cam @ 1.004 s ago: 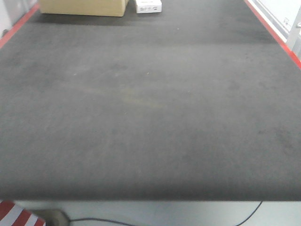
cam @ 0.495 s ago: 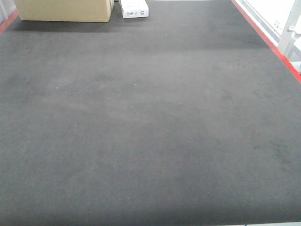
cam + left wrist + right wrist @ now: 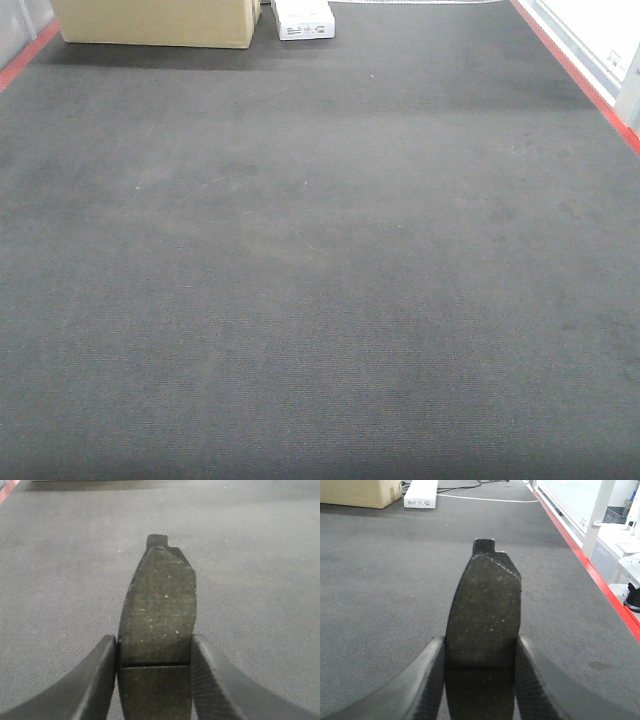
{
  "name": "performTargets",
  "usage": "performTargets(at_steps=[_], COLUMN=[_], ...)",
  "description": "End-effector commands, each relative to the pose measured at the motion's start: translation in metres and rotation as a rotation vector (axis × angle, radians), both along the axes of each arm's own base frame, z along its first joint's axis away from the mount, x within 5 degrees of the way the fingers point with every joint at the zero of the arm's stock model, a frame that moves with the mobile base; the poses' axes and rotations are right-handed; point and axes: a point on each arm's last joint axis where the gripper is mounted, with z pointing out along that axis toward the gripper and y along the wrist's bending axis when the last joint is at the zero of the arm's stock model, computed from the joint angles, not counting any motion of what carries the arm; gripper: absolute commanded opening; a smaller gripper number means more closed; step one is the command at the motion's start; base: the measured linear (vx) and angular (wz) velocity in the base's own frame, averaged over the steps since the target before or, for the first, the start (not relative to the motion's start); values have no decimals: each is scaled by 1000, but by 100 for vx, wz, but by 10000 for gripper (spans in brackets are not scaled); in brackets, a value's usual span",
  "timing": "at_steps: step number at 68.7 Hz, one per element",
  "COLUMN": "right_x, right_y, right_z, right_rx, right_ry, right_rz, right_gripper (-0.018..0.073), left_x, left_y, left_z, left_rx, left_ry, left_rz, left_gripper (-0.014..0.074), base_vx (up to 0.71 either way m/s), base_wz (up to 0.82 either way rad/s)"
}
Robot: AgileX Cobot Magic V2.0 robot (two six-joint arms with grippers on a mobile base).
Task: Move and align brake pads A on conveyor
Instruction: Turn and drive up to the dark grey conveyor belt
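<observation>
Each wrist view shows one brake pad held flat above the conveyor. In the left wrist view a dark grey, speckled brake pad (image 3: 159, 610) with a groove across its middle sticks forward out of my left gripper (image 3: 155, 645), which is shut on its two long edges. In the right wrist view my right gripper (image 3: 480, 647) is shut the same way on a second brake pad (image 3: 484, 610). The conveyor (image 3: 320, 280) fills the front view as a bare dark grey felt belt, with neither gripper nor any pad in sight there.
A cardboard box (image 3: 155, 22) and a small white box (image 3: 303, 18) stand at the belt's far end. Red side edges (image 3: 580, 75) run along both sides. White frames and a table (image 3: 620, 535) stand beyond the right edge.
The front view has shifted: the belt's near edge and the floor below it have dropped out of sight, and the boxes at the far end sit a little differently in the picture.
</observation>
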Motion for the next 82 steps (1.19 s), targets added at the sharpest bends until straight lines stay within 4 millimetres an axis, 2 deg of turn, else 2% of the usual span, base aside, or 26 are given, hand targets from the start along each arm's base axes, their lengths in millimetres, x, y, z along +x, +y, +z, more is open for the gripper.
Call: performTargets(at_steps=[1,60,71,82], right_x=[1,1,1,1], right_y=[1,1,1,1], right_z=[18,18,18,18], right_rx=[-16,-16,-16,-16], right_ry=[-114,-114,-114,-114], right_rz=[9,9,9,9], right_gripper=[4,4,4,4], left_x=[3,5,25,65], left_y=[1,1,0,-6], left_z=[17,19,25,31], left_rx=[-27,-9,58,73], left_ry=[-113,-136,-79,21], left_rz=[20,20,-15,-80], left_gripper=[109,109,109,111], base_vx=[0,0,0,0], base_wz=[0,0,0,0])
